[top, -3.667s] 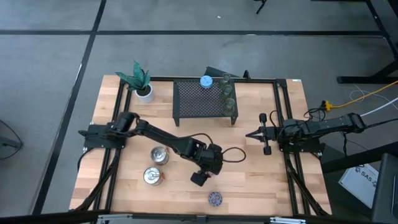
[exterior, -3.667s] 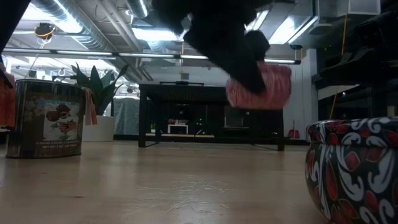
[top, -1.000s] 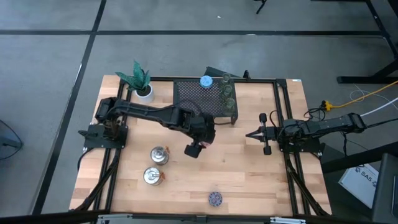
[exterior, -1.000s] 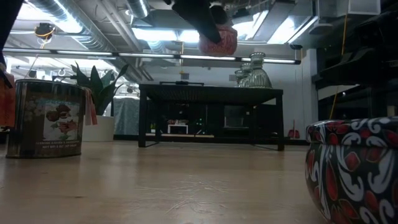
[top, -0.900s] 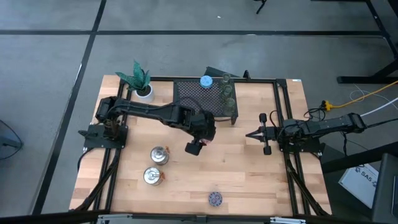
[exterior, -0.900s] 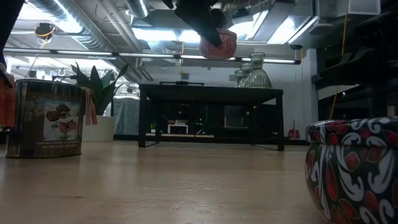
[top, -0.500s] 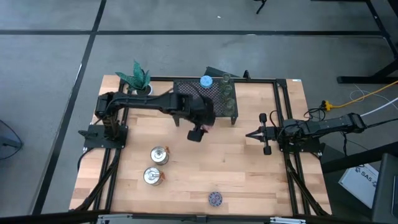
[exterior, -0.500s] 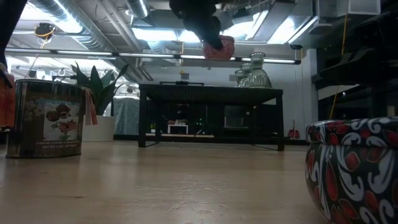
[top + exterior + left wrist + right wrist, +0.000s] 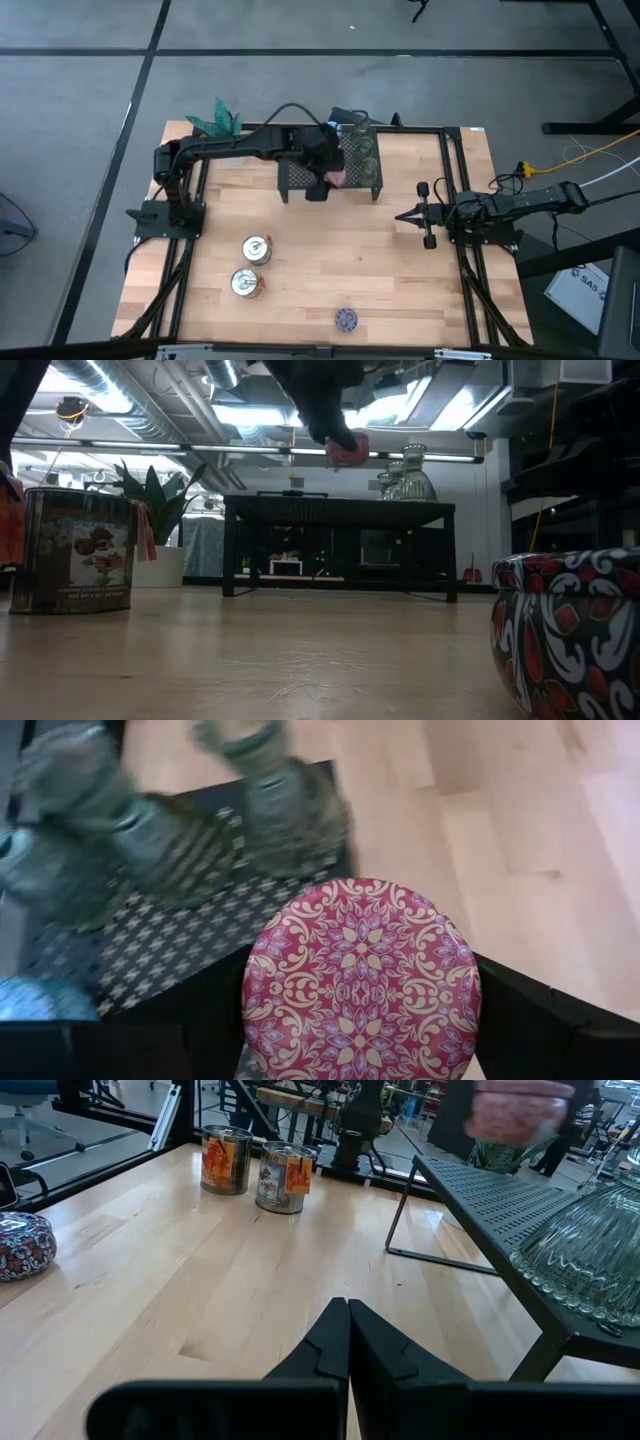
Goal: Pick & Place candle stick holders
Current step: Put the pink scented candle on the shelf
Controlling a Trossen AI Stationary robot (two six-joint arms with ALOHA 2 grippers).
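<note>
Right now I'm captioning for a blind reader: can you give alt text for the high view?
The left end effector holds the pink holder over the black mesh rack, beside the green glass holders. Two silvery holders and a purple holder stand on the wooden table; the right end effector waits shut, off to the right.

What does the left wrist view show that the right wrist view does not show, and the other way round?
Only the left wrist view shows the patterned face of the pink holder from close up, gripped in the left claw, and a blue holder on the black mesh rack.

Only the right wrist view shows the two silvery holders and the purple holder on the table, and the shut right claw.

Both show the rack, the olive-green holders and the pink holder.
</note>
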